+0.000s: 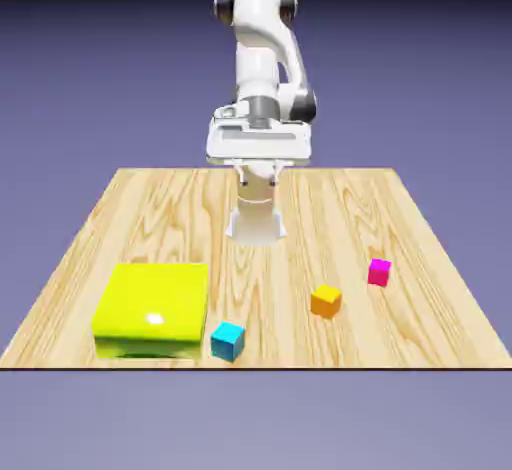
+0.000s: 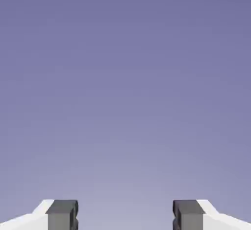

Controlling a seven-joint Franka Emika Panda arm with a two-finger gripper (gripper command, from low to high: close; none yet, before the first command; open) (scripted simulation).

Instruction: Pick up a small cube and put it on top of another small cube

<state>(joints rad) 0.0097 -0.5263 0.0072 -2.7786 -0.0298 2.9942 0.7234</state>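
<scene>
Cyan cube: nearest the camera, on the wooden table, just beside the yellow block, toward the exterior view's right of it.
Orange cube: farther from the yellow block, on the same side, beyond the cyan one.
Magenta cube: farthest of the three from the yellow block.
Gripper: above the table, well apart from the yellow block.
Jaws: parted, nothing between them.
Hand view: blue-violet backdrop between two grey fingertips.
</scene>
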